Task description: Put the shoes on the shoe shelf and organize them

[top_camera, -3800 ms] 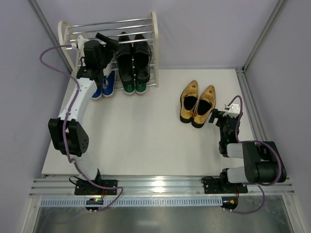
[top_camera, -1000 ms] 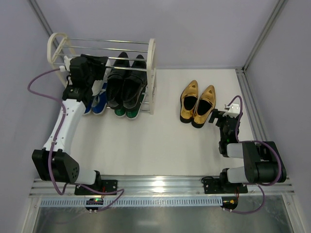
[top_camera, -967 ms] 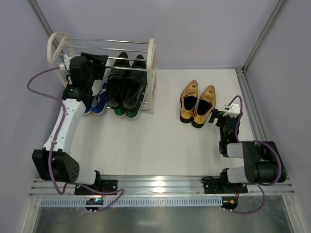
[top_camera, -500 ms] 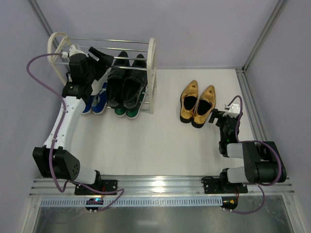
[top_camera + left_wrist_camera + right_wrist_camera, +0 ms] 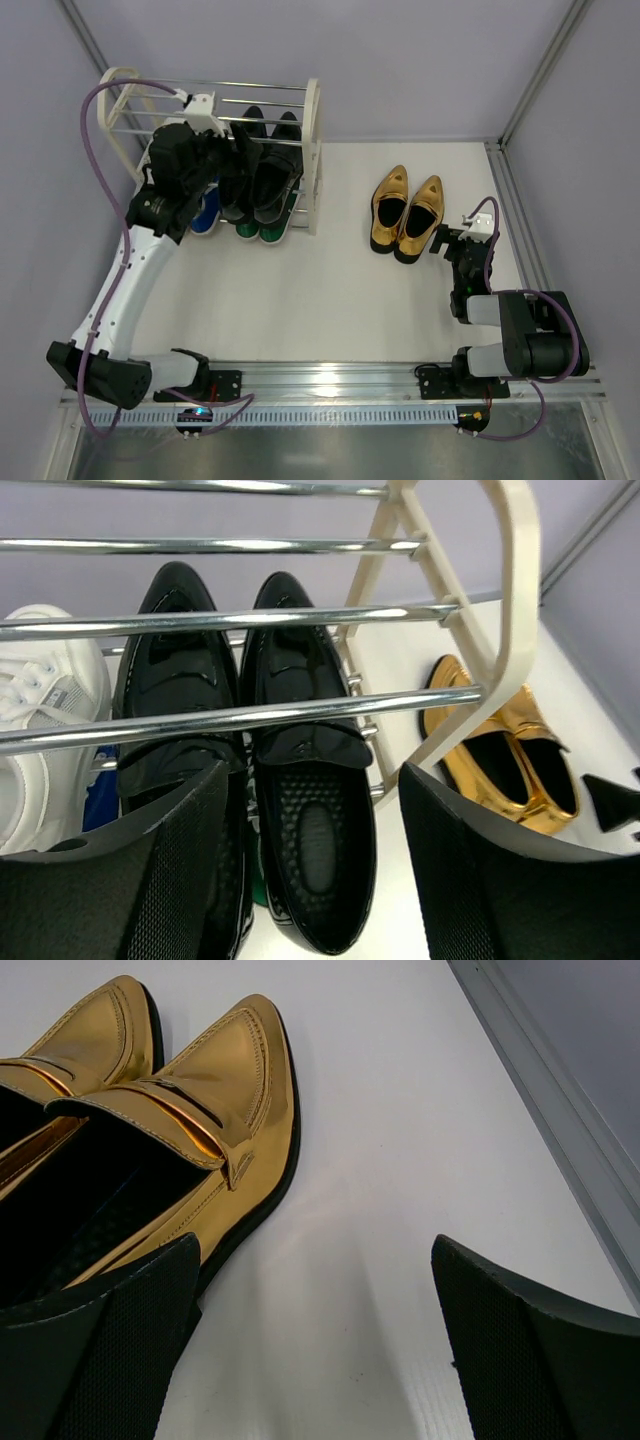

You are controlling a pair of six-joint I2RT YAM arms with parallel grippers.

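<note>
Since half a second ago the left arm [image 5: 140, 265] has swung its wrist rightward along the shoe shelf [image 5: 313, 150], and the left fingers [image 5: 150, 900] now hang over the black loafers [image 5: 310, 780]. These fingers stand wide apart with nothing clamped between them. Both loafers lie side by side straight past the gap, on a tier under the chrome rods [image 5: 240, 718]. A white sneaker [image 5: 40, 730] sits out beyond the left-hand finger, with a strip of the blue sneakers [image 5: 100, 800] showing under it. From above, the green sneakers [image 5: 262, 230] poke out beneath the loafers on a lower tier.

The right fingers [image 5: 100, 1370] are also spread, gripping nothing, low over the worktop [image 5: 400, 1210]. The gold shoes [image 5: 200, 1110] lie just ahead of them, off the shelf. The heel end of the nearer shoe is right beside the left-hand finger, though whether they touch cannot be told. The other finger has only bare worktop in front of it.
</note>
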